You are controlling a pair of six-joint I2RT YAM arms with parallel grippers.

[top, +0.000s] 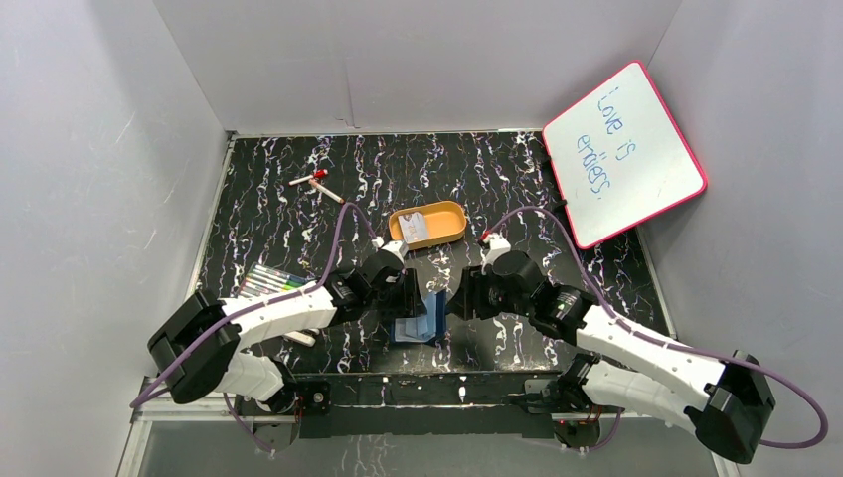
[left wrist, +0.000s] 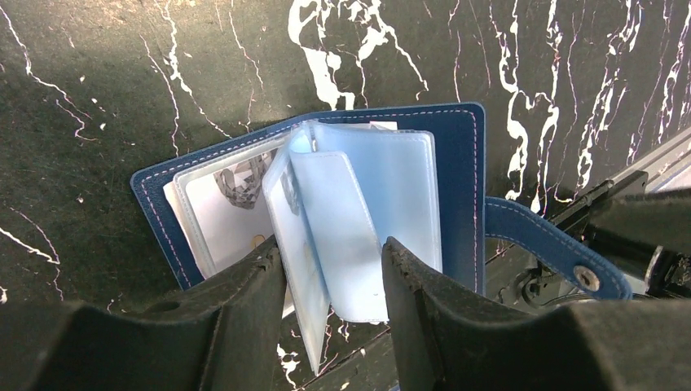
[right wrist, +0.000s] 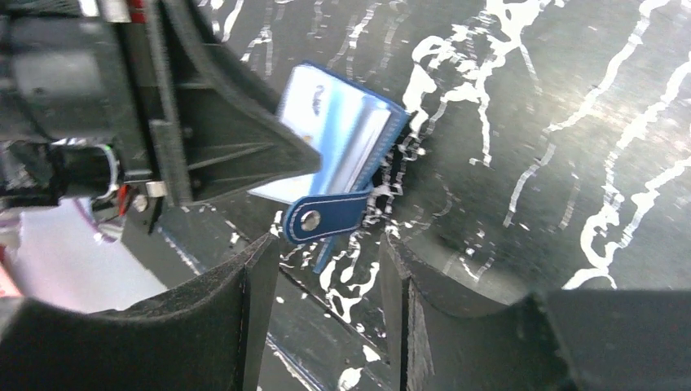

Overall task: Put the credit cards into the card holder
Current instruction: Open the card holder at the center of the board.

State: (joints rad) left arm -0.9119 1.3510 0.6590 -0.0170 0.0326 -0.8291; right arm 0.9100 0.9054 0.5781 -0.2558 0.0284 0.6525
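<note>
The card holder (top: 421,320) lies open on the black marbled table between both grippers, navy outside, with pale blue clear sleeves (left wrist: 358,212) fanned upward. A pale credit card (left wrist: 232,191) with a faceted grey graphic sits in its left pocket. Another credit card (top: 416,231) lies in the orange oval tray (top: 449,215). My left gripper (left wrist: 330,248) stands open around the raised sleeves, its fingers (left wrist: 248,301) apart with table showing between them. My right gripper (right wrist: 326,273) is open and empty, just short of the holder's snap tab (right wrist: 322,216).
A pink-framed whiteboard (top: 624,154) leans at the back right. Several markers (top: 270,281) lie at the left beside my left arm, and a red-capped pen (top: 316,182) lies at the back left. The table's metal front rail (top: 427,383) runs just in front of the holder.
</note>
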